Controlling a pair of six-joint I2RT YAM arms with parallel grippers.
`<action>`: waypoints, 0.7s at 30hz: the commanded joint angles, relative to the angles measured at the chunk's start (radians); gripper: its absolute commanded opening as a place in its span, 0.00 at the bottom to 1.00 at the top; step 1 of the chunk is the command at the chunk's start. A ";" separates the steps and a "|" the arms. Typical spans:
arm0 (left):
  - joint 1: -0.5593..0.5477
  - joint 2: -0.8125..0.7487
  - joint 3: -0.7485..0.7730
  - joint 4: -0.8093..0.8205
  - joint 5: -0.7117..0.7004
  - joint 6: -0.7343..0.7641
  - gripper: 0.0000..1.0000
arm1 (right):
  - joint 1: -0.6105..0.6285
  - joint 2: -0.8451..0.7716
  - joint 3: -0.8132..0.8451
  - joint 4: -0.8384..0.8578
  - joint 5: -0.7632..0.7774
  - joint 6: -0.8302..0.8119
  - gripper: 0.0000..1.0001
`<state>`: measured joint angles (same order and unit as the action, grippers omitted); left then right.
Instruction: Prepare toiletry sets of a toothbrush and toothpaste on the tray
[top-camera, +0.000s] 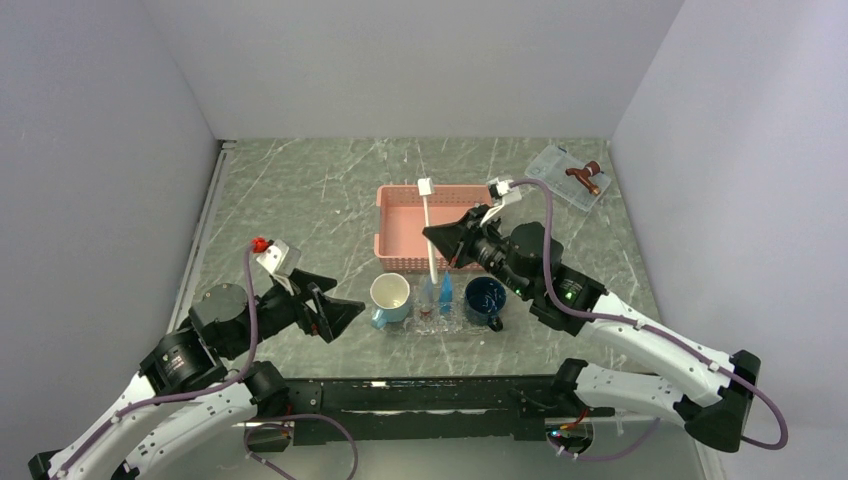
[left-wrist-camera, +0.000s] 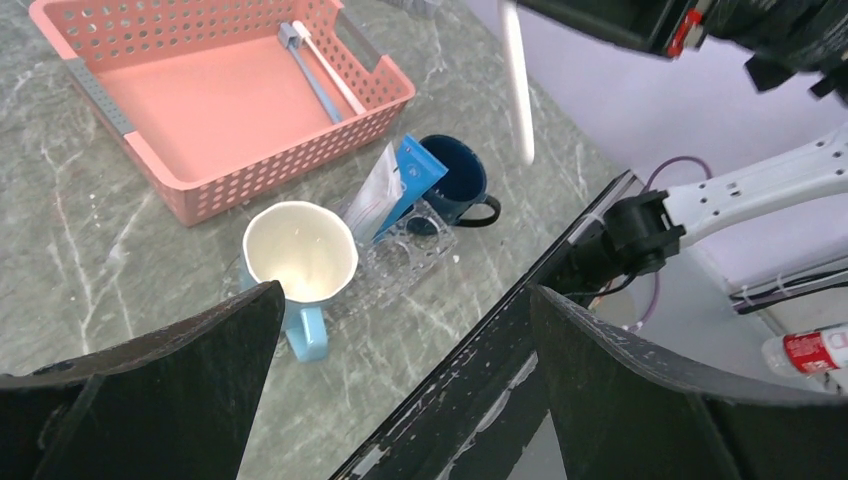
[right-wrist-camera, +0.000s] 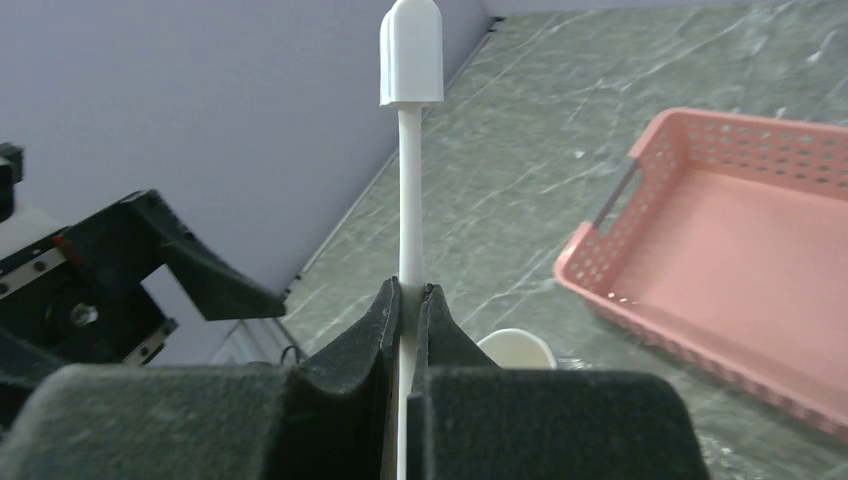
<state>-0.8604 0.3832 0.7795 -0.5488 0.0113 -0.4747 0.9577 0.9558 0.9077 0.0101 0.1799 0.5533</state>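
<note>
My right gripper is shut on a white toothbrush, held in the air above the pink basket's near wall. In the right wrist view the capped head sticks out past the gripper. Its handle end hangs over the clear tray, which lies between two mugs. Two blue toothpaste tubes lean up from the tray; one is plain blue, the other partly white. Two more toothbrushes lie in the basket. My left gripper stands open left of the mugs, nothing between its fingers.
The pink slatted basket stands behind the tray. A cream mug with a light blue handle is left of the tray, a dark blue mug right of it. A small clear box with a brown object sits at the back right.
</note>
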 joint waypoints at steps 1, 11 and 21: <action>0.005 -0.012 0.000 0.090 -0.008 -0.078 0.99 | 0.071 0.000 -0.019 0.143 0.057 0.082 0.00; 0.006 -0.033 -0.032 0.190 0.061 -0.204 0.99 | 0.131 0.051 -0.049 0.373 -0.062 0.177 0.00; 0.006 -0.026 -0.091 0.367 0.204 -0.287 0.99 | 0.148 0.134 -0.055 0.580 -0.201 0.339 0.00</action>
<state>-0.8604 0.3550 0.7063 -0.3176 0.1211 -0.7097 1.0962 1.0687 0.8547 0.4141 0.0616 0.8051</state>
